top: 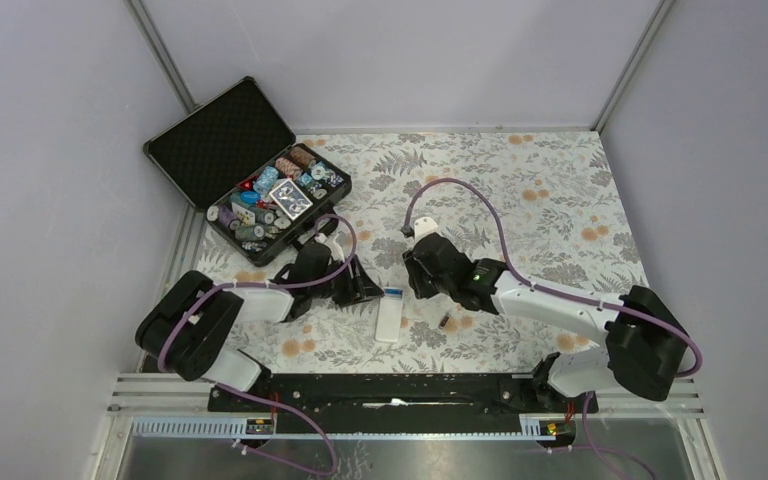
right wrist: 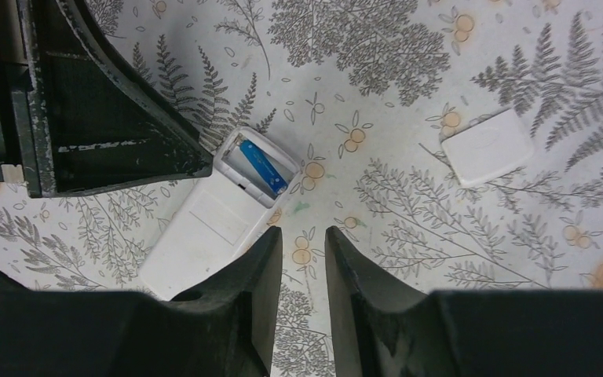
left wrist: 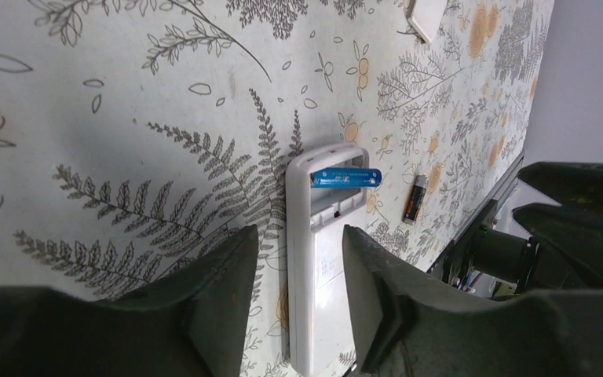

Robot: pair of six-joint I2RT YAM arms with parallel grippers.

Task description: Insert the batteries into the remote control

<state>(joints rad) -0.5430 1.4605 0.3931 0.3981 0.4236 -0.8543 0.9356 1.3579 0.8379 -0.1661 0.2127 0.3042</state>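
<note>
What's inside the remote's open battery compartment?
One blue battery lies in the remote control; the space beside it looks empty. Anything beneath the battery is hidden.

A small white remote control [top: 389, 315] lies face down on the leaf-patterned tabletop [top: 560, 200], its plain back up and the battery compartment at its far end uncovered. A thin blue battery [left wrist: 345, 178] lies crosswise in that compartment, one end poking just past the side edge; whether it is fully seated is unclear. A second battery [top: 445, 322], dark with a reddish end, lies loose on the tabletop near the remote's right side, not touching it.
</note>
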